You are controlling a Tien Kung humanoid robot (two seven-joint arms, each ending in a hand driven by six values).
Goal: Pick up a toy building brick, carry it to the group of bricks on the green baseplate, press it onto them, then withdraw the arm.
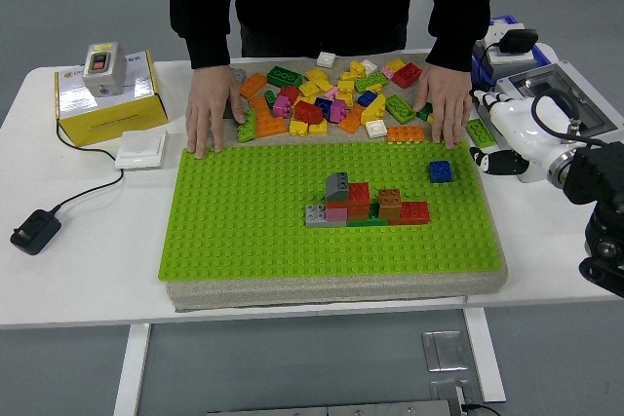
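Observation:
A green baseplate (pixel 253 231) lies on a grey pad in the middle of the table. Near its centre stands a low group of bricks (pixel 366 204) in grey, red, pink, orange and green. A single blue brick (pixel 440 171) sits on the plate to the group's upper right. Many loose bricks (pixel 331 99) are piled behind the plate. My right hand (pixel 487 130), white with dark fingertips, hovers at the plate's right edge beside the blue brick, fingers spread and holding nothing. The left arm is out of view.
A person stands at the far side with the left-hand palm (pixel 207 109) and the right-hand palm (pixel 447 109) flat at the plate's far corners. A grey device (pixel 561 104) stands at the right. A yellow box (pixel 102 94), a white switch (pixel 141 150) and a black adapter (pixel 35 231) lie at the left.

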